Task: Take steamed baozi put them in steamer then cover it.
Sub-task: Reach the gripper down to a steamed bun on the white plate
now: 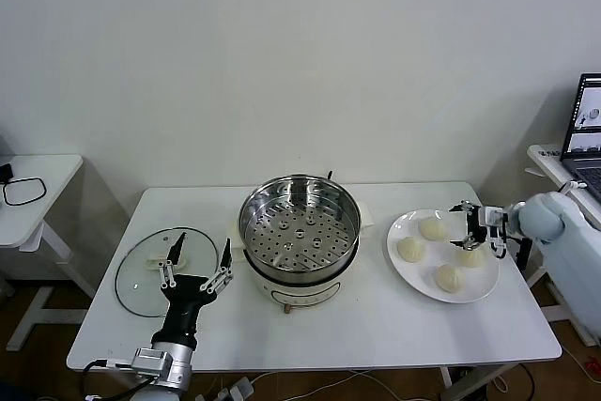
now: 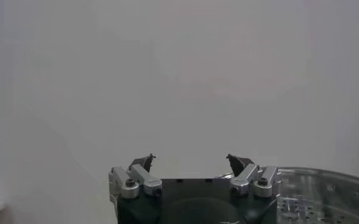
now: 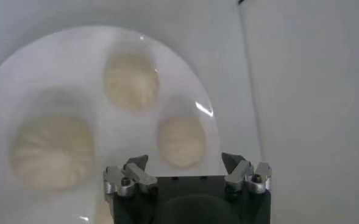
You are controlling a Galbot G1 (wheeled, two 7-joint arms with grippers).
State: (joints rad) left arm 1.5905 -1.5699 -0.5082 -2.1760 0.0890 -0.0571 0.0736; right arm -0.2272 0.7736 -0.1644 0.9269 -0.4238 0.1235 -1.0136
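Plate (image 1: 406, 269): baozi (image 1: 470, 256) under right gripper (image 1: 467, 225)

Steamer (image 1: 300, 228) shiny perforated steel; cover (image 1: 155, 269) clear glass; plate (image 1: 481, 286) glossy white.

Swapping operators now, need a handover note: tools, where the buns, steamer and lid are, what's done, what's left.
Right tool: open, over the plate on the right side of the table, above the four buns, holding nothing.
Left tool: open and empty, near the table's front left, between the lid and the steamer.
Steamer: mid-table, uncovered, perforated tray bare.
Lid: flat on the table to the steamer's left.
Done: nothing moved yet; all four buns are on the plate.
Left: move the four buns into the steamer, then put the lid on.
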